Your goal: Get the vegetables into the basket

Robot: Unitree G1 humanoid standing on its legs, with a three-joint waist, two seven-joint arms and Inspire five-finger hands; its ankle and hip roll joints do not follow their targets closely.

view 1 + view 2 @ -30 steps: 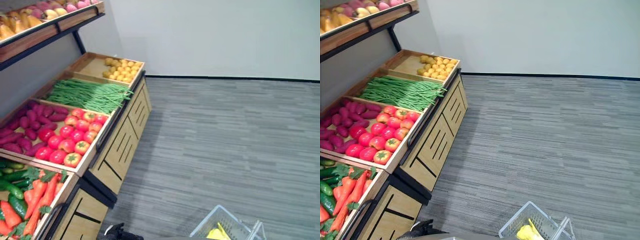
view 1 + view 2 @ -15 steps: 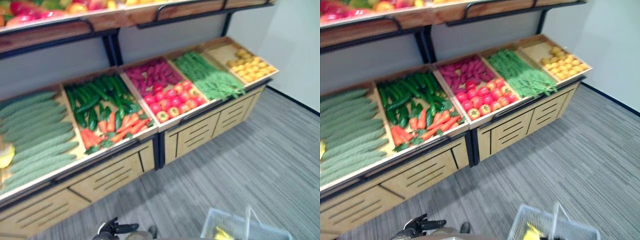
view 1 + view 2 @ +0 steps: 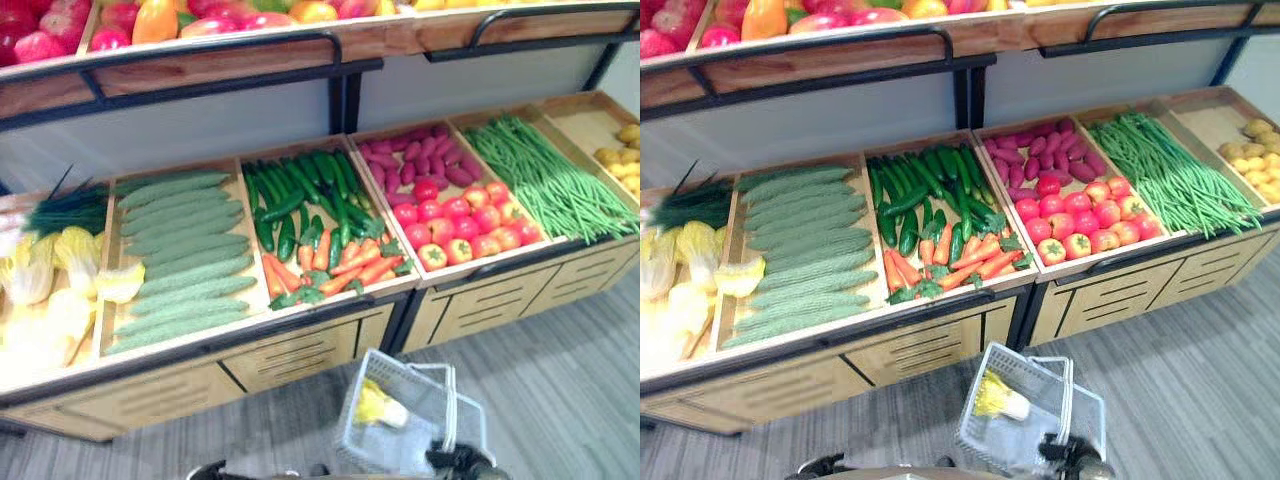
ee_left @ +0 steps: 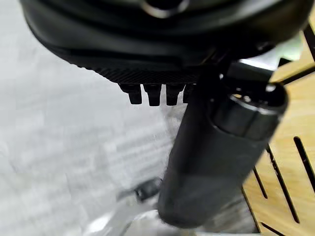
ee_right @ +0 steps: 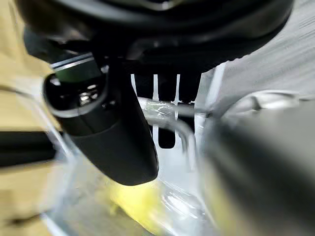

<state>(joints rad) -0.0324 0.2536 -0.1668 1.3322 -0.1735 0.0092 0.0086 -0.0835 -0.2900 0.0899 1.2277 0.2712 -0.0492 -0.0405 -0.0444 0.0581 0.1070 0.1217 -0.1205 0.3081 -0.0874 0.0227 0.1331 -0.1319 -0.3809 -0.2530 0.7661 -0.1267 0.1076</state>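
- The right hand (image 5: 123, 142) has its fingers curled round the thin handle (image 5: 167, 120) of the basket (image 3: 375, 445), carrying it low in front of the stand (image 3: 300, 355).
- A yellow vegetable (image 3: 375, 403) already lies inside the basket.
- The left hand (image 4: 216, 147) hangs by the stand's wooden front, fingers curled and holding nothing.
- Just beyond the basket, the stand's bins hold carrots (image 3: 345, 268) and cucumbers (image 3: 290, 195).
- Tomatoes (image 3: 455, 225) and green beans (image 3: 545, 180) fill the bins further towards the right.
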